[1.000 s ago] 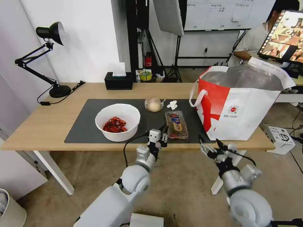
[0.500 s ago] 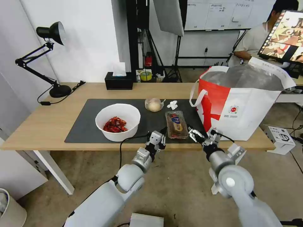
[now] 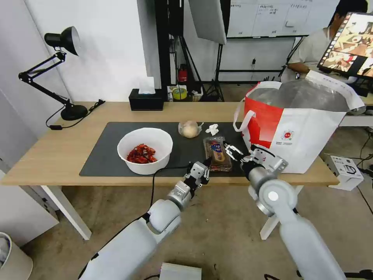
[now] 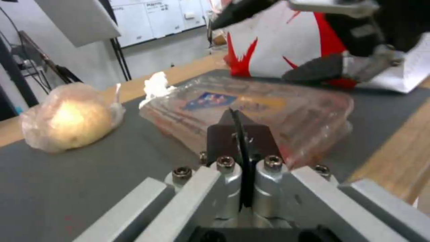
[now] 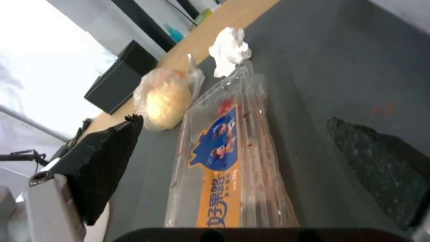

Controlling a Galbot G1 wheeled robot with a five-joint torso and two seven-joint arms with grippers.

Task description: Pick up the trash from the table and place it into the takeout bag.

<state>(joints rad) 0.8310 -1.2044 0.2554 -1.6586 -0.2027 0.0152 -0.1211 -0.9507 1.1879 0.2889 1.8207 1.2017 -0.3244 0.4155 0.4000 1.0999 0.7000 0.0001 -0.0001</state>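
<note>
Four pieces of trash lie on the dark grey mat (image 3: 105, 155) of the light-wood counter (image 3: 46, 155), none of them in the takeout bag yet, so the task looks to be at its very start.

Furthest left sits the white bowl of red shells (image 3: 145, 150). To its right, toward the far edge of the mat, rests the clear bag with a beige lump (image 3: 189, 128), and just beside that the small crumpled tissue (image 3: 212, 129). Nearer the front edge lies the clear clamshell box (image 3: 217, 153), flat on the mat.

The left claw (image 3: 205, 168) hovers at the front edge of the counter, just beside the box's near left corner, its fingers pressed together and holding nothing. The right claw (image 3: 232, 150) is at the box's right side, spread wide; in the right wrist view the box lies between its two dark pads (image 5: 107, 158), not yet gripped.

At far right stands the white-and-red takeout bag (image 3: 299, 136), upright, its foil-lined mouth open. All four items remain to be moved.
</note>
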